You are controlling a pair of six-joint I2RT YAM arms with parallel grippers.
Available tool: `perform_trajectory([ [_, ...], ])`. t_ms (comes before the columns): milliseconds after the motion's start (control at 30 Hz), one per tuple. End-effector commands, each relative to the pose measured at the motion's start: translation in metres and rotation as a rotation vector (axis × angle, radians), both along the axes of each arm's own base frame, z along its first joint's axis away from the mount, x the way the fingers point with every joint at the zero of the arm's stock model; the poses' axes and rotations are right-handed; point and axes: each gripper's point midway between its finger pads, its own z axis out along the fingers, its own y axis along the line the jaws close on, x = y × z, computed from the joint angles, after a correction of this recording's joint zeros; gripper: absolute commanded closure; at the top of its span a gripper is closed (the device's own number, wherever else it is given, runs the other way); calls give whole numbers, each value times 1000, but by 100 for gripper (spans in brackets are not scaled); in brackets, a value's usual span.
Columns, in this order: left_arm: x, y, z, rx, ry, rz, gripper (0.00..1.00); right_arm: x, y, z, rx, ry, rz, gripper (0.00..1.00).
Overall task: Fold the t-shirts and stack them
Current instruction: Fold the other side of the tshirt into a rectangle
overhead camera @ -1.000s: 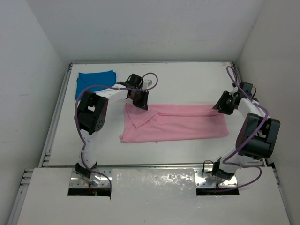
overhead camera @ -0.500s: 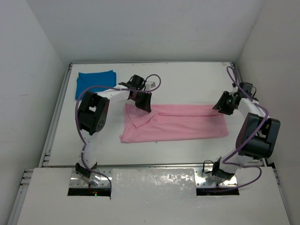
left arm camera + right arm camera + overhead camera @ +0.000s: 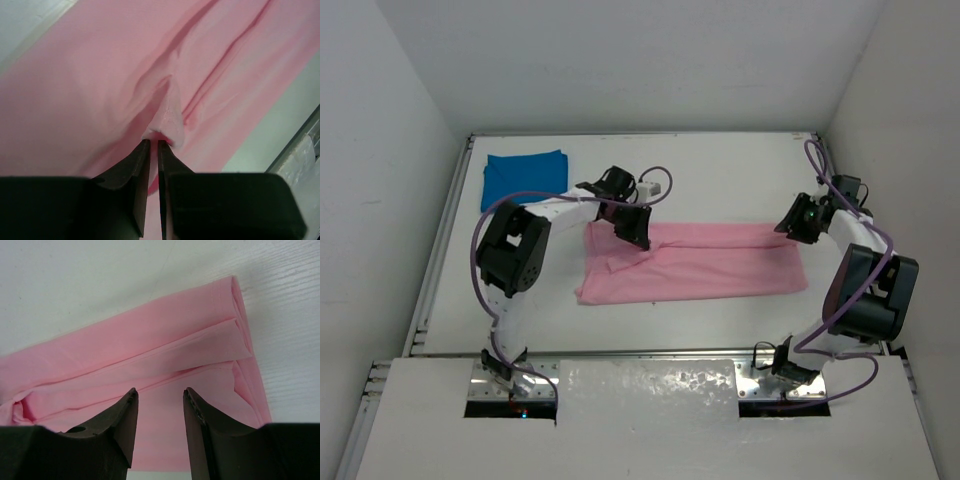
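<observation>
A light pink t-shirt [image 3: 710,262] lies folded into a long band across the middle of the table. My left gripper [image 3: 636,236] is shut on a pinch of its cloth [image 3: 167,117] near the band's left end, and the fabric puckers up at the fingertips. Over the band's right end my right gripper [image 3: 798,228] hovers open, its fingers [image 3: 127,412] spread above the layered edge [image 3: 235,335] with nothing between them. The bright blue t-shirt [image 3: 523,175] rests as a folded rectangle at the table's back left.
White walls enclose the table on three sides. A metal rail [image 3: 440,240] runs along the left edge. Both arm bases [image 3: 510,375] stand at the near edge.
My left gripper has moved right and slightly nearer, dragging the pinched pink cloth over the band's left end. The right arm has stayed put.
</observation>
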Motion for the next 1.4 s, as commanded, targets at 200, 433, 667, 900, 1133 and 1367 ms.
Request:
perform_trajectory([
  [200,-27,-24,29,-78,-100,-91,90,7,-5,14,-30,-59,10,59],
  [433,-43,-17,1,-53,-38,-90,90,8,-5,15,-32,-57,13,59],
  [667,-38,-30,22,-73,-104,-90,90,11,-7,18,-36,-61,11,59],
  [900,3,-31,105,-73,-293,23,91,7,-7,14,-40,-49,10,59],
  [1133,30,-6,63,56,-194,179,100,3,-6,16,-50,-50,11,59],
  [1367,12,-9,19,108,-95,147,100,6,-9,19,-59,-58,9,59],
])
